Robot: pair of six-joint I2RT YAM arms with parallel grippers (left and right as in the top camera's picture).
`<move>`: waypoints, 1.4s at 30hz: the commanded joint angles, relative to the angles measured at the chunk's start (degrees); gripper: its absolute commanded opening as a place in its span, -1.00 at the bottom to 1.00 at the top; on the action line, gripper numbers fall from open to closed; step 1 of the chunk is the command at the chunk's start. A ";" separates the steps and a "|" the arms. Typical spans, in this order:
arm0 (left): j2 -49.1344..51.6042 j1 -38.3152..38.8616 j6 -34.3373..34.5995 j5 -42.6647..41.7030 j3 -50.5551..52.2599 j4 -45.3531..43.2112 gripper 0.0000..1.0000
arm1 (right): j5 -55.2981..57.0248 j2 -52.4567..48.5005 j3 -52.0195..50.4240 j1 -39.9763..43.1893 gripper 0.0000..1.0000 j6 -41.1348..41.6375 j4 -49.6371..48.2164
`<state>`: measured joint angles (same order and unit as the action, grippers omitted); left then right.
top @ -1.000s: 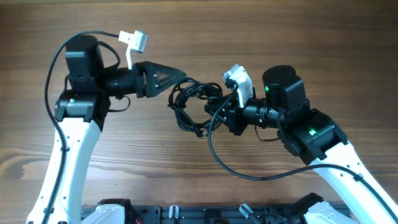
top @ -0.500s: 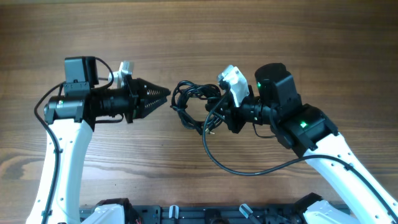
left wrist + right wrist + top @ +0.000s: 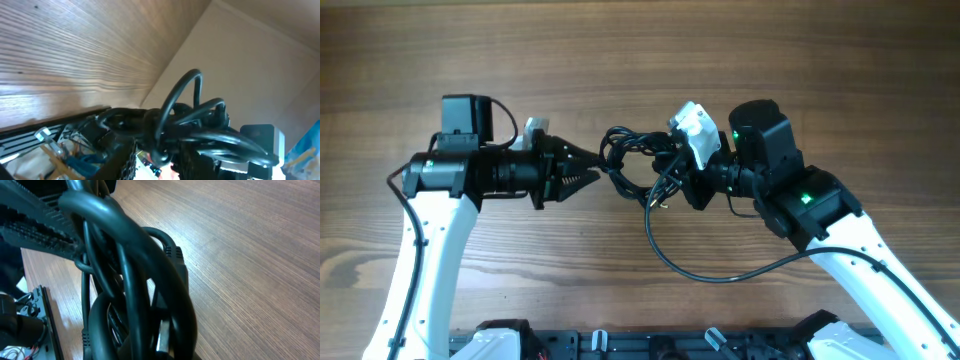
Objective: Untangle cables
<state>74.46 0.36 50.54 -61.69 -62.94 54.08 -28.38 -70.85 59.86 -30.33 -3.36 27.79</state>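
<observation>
The cables [image 3: 628, 165] sit as one knotted bundle near the middle of the table [image 3: 620, 60], between my two pincers. From my left pincer [image 3: 592, 173], which is part open and only touches the knot's 9 o'clock edge, they lie at 3 o'clock. From my right pincer [image 3: 668, 178], clamped on the opposite side, they lie at 9 o'clock. The bundle's long axis runs 9-to-3 along the line joining both pincers, neither arm nearer than the other, so I judge the coming pull should go outward along that line.
</observation>
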 commanded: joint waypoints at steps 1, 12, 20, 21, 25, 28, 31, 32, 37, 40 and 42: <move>-0.72 1.38 4.39 1.81 0.00 -2.95 -0.43 | -1.66 -0.31 0.50 -0.02 -0.91 -1.16 -0.70; -0.72 1.46 3.67 5.86 0.00 -3.10 -0.92 | -1.64 -0.31 0.50 -0.02 -0.92 -2.36 -0.11; -0.72 1.46 -5.40 12.57 0.00 -3.08 -0.92 | 5.09 -0.31 0.44 -0.02 -0.91 -10.58 3.80; -0.72 1.46 -6.25 14.47 0.00 -3.08 -0.92 | 5.75 -0.31 0.42 -0.02 -0.92 -12.57 4.44; -0.72 1.38 -12.87 14.91 0.00 -3.02 -0.92 | 18.27 -0.33 -0.39 -0.02 -0.91 -12.90 6.99; -0.72 0.83 -12.85 14.88 0.00 -3.02 -0.92 | 23.91 -1.09 -1.09 -0.02 -0.91 -9.55 7.15; -0.72 -1.73 -12.83 14.84 0.00 -2.95 -0.92 | 26.27 -2.93 -1.09 0.00 -0.92 -5.11 7.28; -0.72 -2.67 -12.81 14.45 0.00 -2.84 -0.92 | 26.27 -3.72 -1.09 -0.02 -0.91 -3.32 7.30; -0.72 -10.12 -12.90 4.37 0.00 -2.82 -0.92 | 27.71 -6.73 -1.09 0.04 -0.91 -1.62 7.87; -0.72 -15.34 -15.89 -3.74 0.00 -2.84 -0.92 | 30.14 -6.95 -1.09 0.04 -0.91 -1.60 7.93; -0.72 -18.45 -15.89 -5.81 0.00 -2.86 -0.92 | 30.10 -6.95 -1.09 0.04 -0.91 -1.62 7.91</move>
<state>74.41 -12.95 37.32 -62.83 -62.30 51.53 -7.33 -76.58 59.51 -31.57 -6.52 35.70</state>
